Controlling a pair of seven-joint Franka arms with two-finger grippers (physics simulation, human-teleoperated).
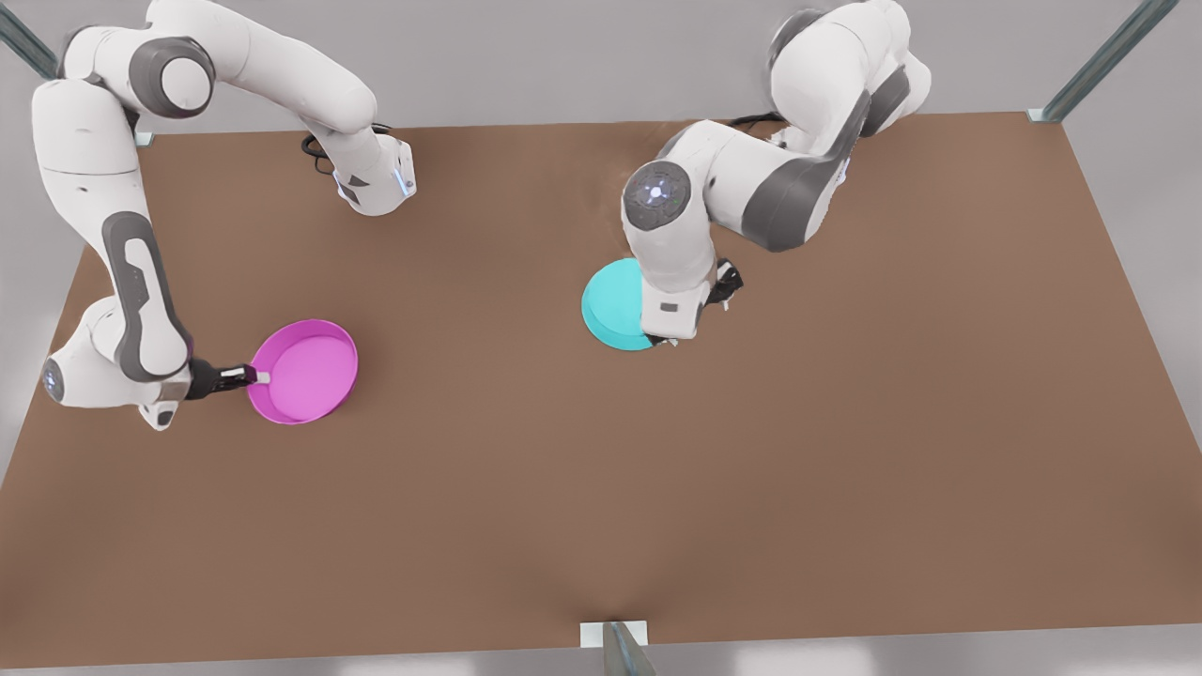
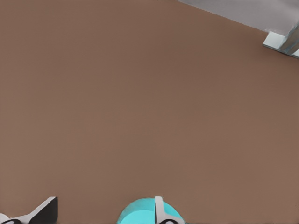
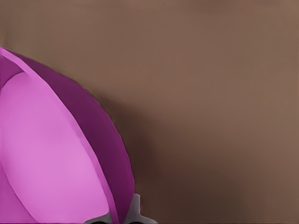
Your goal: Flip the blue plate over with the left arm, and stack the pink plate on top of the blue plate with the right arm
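Note:
The blue plate [image 1: 612, 305] lies near the table's middle with its flat base up, partly hidden under the arm at the front view's right. That arm carries my left gripper [image 1: 663, 340], which hangs over the plate's near edge. In the left wrist view the left gripper [image 2: 103, 215] is open, one fingertip [image 2: 159, 211] in front of the blue plate [image 2: 138, 213] and the other far to the side. The pink plate [image 1: 305, 371] sits hollow side up at the front view's left. My right gripper [image 1: 259, 377] is shut on its rim, and the right wrist view shows the right gripper [image 3: 122, 216] pinching the pink plate [image 3: 51, 154].
The brown table [image 1: 751, 469] stretches wide around both plates. A metal bracket [image 1: 612, 635] sits at the near edge, and frame posts stand at the far corners [image 1: 1042, 115]. One post foot [image 2: 282, 42] lies at the table edge in the left wrist view.

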